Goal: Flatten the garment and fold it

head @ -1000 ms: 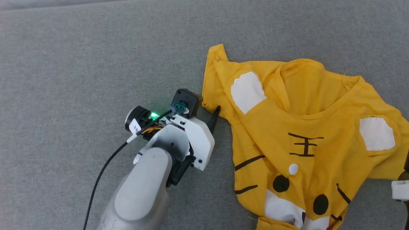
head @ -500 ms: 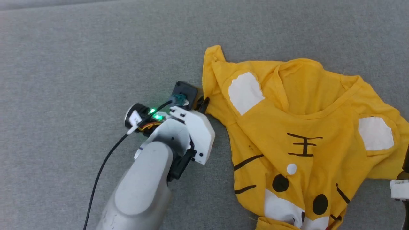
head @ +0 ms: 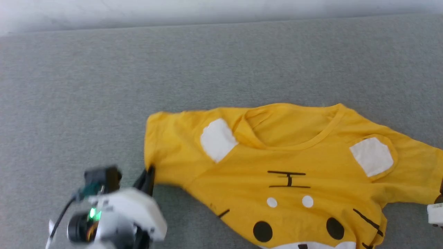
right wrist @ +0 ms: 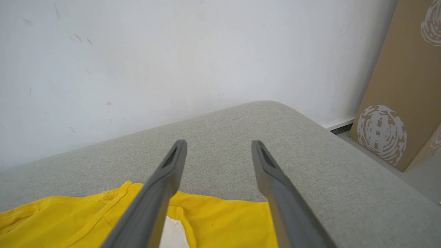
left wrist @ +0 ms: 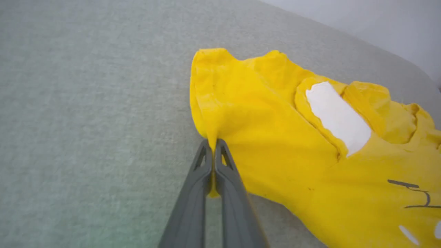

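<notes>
Head view: the small bright-yellow tiger-face T-shirt lies on a grey fabric cushion, its bottom cut off; the blurred left gripper seemingly touches a sleeve. Left wrist view: fingers pressed together, pinching that sleeve's edge. Right wrist view: right gripper fingers spread above yellow cloth

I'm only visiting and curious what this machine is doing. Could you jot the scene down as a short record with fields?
garment: small bright-yellow short-sleeved T-shirt printed with a cartoon tiger face, lying face up, mostly spread
surface: grey woven fabric pad
left gripper: shut, pinching the sleeve edge
right gripper: open, over the T-shirt's opposite side, holding nothing
background: white wall; brown cardboard box with white swirls
</notes>
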Controlling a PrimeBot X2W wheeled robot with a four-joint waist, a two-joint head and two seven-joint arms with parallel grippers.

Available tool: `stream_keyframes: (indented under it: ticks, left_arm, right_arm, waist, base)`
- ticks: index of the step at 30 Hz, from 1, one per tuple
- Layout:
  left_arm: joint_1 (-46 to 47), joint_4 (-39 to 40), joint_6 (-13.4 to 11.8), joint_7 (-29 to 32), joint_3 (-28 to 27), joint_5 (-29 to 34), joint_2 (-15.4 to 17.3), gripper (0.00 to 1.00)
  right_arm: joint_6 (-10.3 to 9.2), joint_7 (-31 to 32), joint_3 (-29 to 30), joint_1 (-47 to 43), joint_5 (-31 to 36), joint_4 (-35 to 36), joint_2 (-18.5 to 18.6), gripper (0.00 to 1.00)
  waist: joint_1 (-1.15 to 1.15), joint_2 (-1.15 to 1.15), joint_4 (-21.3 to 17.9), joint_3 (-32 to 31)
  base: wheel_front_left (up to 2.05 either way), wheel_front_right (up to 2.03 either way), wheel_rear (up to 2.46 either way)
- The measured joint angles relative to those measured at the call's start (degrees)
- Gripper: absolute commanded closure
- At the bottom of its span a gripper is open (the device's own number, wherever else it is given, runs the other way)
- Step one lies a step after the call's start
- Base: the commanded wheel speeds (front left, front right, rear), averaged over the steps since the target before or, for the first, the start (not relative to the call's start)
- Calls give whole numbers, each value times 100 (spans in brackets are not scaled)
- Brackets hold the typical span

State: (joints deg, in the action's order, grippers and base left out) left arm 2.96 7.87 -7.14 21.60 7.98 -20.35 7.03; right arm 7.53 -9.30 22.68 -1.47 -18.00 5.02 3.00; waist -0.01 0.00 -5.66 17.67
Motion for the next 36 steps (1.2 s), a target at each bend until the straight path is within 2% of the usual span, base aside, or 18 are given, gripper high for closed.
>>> stream_keyframes:
  ticks: [3, 5, 9, 10, 11, 16, 22, 25, 28, 31, 36]
  left_arm:
    - [-814, 299, -152, -1, -233, -243, -11, 100]
    - [-1209, 335, -165, -59, -265, -342, -23, 100]
    - [-1405, 344, -164, -202, -164, -526, -172, 99]
    - [-1399, 337, -165, -255, -131, -546, -205, 44]
    - [-1382, 332, -167, -325, -99, -547, -227, 0]
    - [-1075, 565, -224, -649, -145, -483, -212, 0]
    - [-355, 779, -190, -372, -190, 347, 658, 0]
    - [-23, 626, 205, -10, 1, 398, 1002, 0]
    - [267, 422, 453, 200, 87, 407, 1241, 0]
    - [464, 196, 612, 345, 155, 305, 1261, 0]
    - [573, -119, 641, 599, 186, 215, 1257, 0]
  right_arm:
    - [0, 73, 73, -51, 7, 45, 1, 0]
    - [0, 129, 100, -98, 22, 79, 2, 0]
    - [0, 232, 82, -108, 65, 169, 1, 0]
    - [1, 268, 80, -107, 80, 186, -1, 0]
    - [0, 282, 83, -106, 80, 200, 0, 0]
    - [0, 382, 70, -99, 109, 263, 0, 0]
    - [0, 424, -41, -77, 123, 327, -1, 0]
    - [0, 424, -73, -62, 122, 321, -2, 0]
    - [1, 425, -80, -26, 122, 323, -5, 0]
    - [0, 424, -71, 25, 122, 326, -3, 0]
    - [1, 425, -67, 32, 120, 325, -3, 0]
  waist:
    - [0, 0, 156, -68]
    - [0, 0, 266, -96]
    - [0, 0, 474, -121]
    - [0, 0, 521, -125]
    - [0, 0, 566, -129]
    - [0, 0, 732, -153]
    - [1, 0, 744, -53]
    - [1, 0, 692, 19]
    - [1, 0, 637, 113]
    - [1, 0, 576, 205]
    - [1, 0, 477, 321]
  base:
    - [0, 0, 0]
    - [0, 0, 0]
    - [0, 0, 0]
    - [0, 0, 0]
    - [0, 0, 0]
    - [0, 0, 0]
    - [0, 0, 0]
    - [0, 0, 0]
    - [0, 0, 0]
    - [0, 0, 0]
    - [0, 0, 0]
